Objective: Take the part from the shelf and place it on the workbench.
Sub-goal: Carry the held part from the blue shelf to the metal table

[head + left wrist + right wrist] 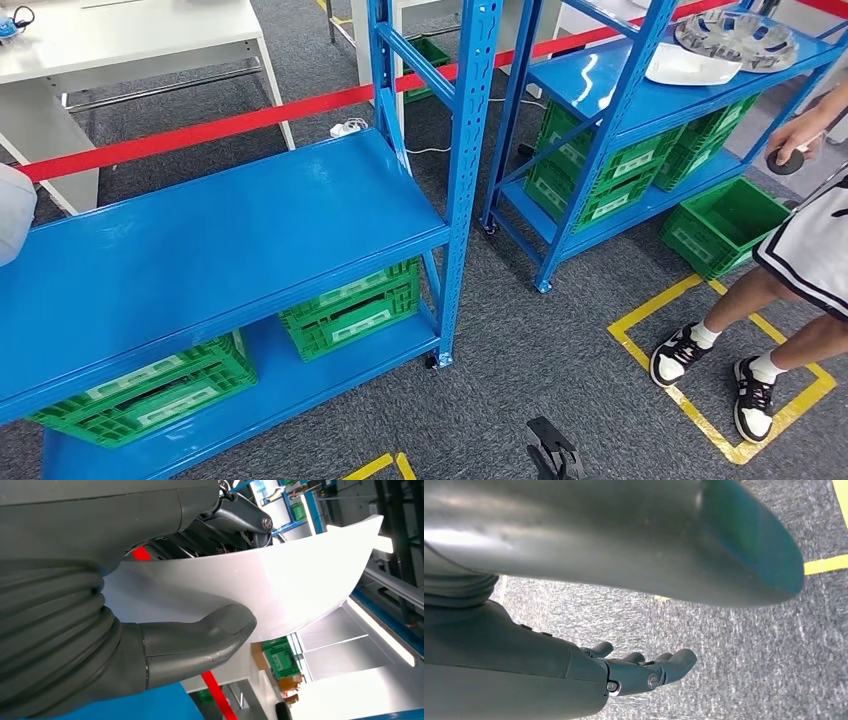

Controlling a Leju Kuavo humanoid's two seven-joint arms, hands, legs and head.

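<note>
Part (280, 595), a white curved shell pinched between thumb and fingers of the left hand (165, 615), shows at nine o'clock in the head view; carry it level toward the white counter (120, 40) at eleven o'clock; right hand (644, 672) hangs empty, fingers loosely extended; the part's far edge is cut off.

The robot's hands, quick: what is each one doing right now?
Left hand: holding a white curved part.
Right hand: holding nothing, fingers loosely extended, open.

From high up we look down at the blue shelf (200, 240) and grey carpet (540, 350). Our left wrist camera sits close behind the left hand (195, 640). Our right one faces that carpet (744, 645), at 6 o'clock.
</note>
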